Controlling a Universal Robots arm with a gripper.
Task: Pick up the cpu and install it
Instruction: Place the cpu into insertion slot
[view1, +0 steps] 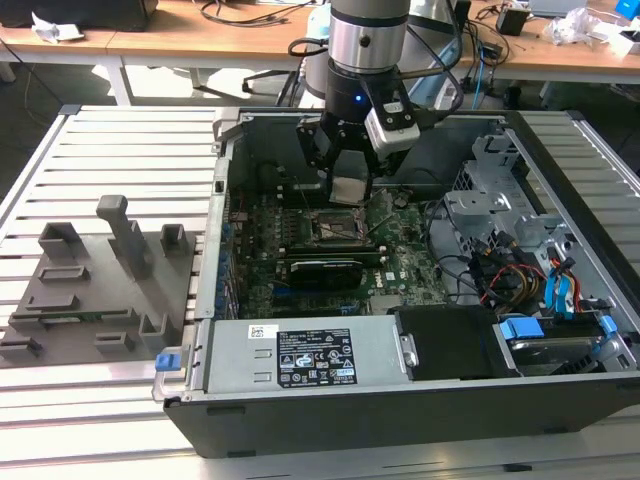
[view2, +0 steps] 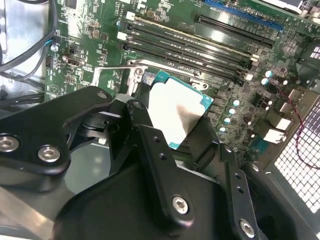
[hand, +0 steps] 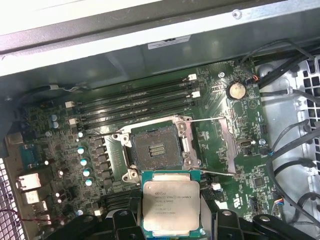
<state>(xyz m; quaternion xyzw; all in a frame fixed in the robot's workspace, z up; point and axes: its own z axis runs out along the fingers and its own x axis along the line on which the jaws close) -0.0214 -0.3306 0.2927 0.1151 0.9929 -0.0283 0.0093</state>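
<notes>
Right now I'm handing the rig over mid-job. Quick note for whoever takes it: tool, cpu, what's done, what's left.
Tool: shut on the cpu, gripping it by its edges, metal plate facing the wrist cameras.
Cpu: held in the air inside the open computer case, above the motherboard, close to the socket but not in it.
Socket: open and empty, contacts exposed.
Done: pick-up.
Left: cpu not yet seated in the socket.
</notes>
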